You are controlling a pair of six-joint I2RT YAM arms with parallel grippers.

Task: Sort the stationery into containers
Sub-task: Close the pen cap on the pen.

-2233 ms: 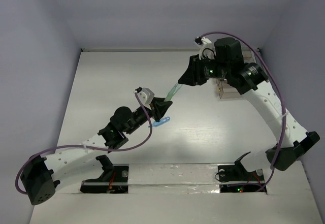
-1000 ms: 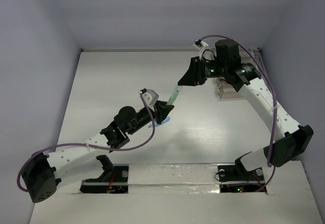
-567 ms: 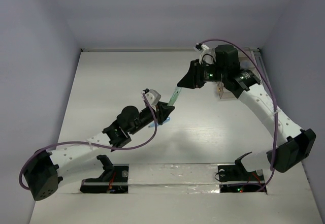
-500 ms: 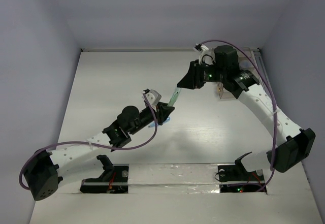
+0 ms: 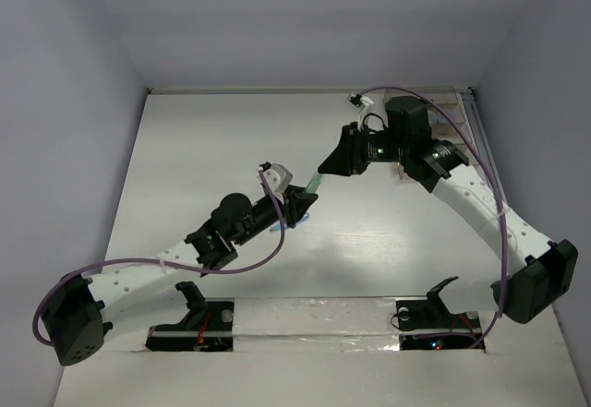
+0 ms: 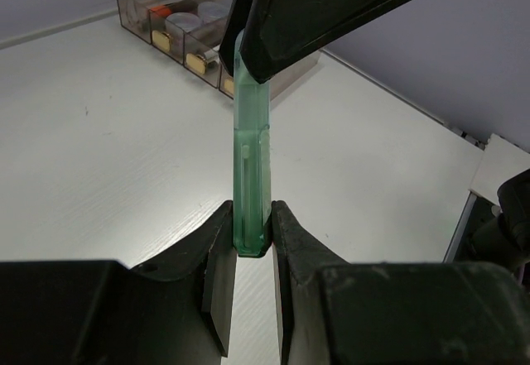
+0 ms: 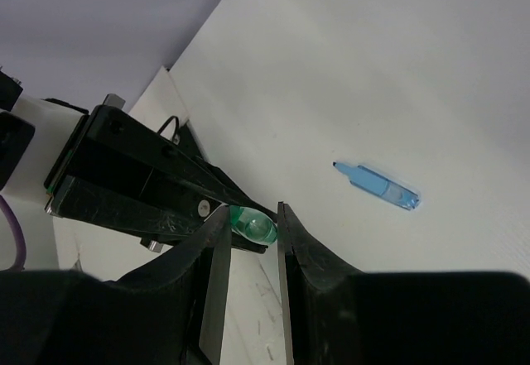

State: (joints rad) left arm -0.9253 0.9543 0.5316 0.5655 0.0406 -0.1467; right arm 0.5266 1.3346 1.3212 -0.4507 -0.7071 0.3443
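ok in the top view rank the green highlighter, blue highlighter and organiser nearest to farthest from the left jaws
1. pale green highlighter: clamped in the left jaws, its other end in the right jaws.
2. light blue highlighter: lying on the table, close by the left jaws.
3. organiser: far off at the back right.

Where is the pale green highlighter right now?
In the top view, the pale green highlighter hangs over the middle of the table, its ends clamped by the left gripper and the right gripper, above a light blue highlighter lying there.
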